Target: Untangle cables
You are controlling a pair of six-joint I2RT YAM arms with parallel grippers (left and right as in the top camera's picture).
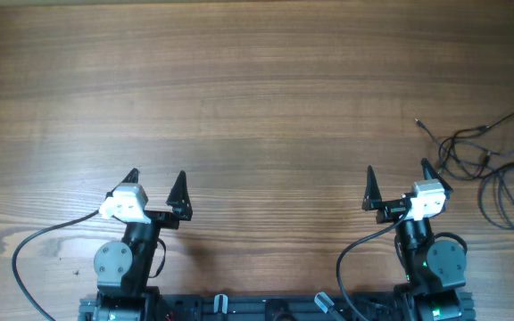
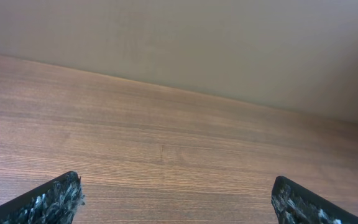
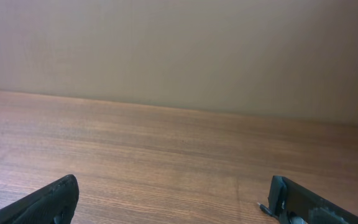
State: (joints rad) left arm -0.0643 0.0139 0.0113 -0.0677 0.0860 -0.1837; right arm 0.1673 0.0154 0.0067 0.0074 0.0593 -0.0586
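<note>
- Table (image 1: 257,89) beneath me: smooth, matt wood grain.
- My left fingertips (image 2: 55,198): rough black, flecked pale.
- Cables (image 1: 487,160) to my right: thin, matt black.

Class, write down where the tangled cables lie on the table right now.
In the overhead view, the cables lie at the right edge of the table, just right of the open right gripper.

I am two black arms: my left two-finger gripper (image 1: 156,178) and right two-finger gripper (image 1: 397,171) end in pointed, triangular black fingers, each backed by a white boxy block (image 1: 125,203). My left fingertips (image 2: 51,200) are flecked with pale grey scuffs, and the right fingertips (image 3: 53,198) look plain matte black. A thick black cable (image 1: 27,254) curves from each wrist to my base, past a round dark-grey joint housing (image 1: 114,260), and a small green light (image 1: 425,265) glows on my right arm.
</note>
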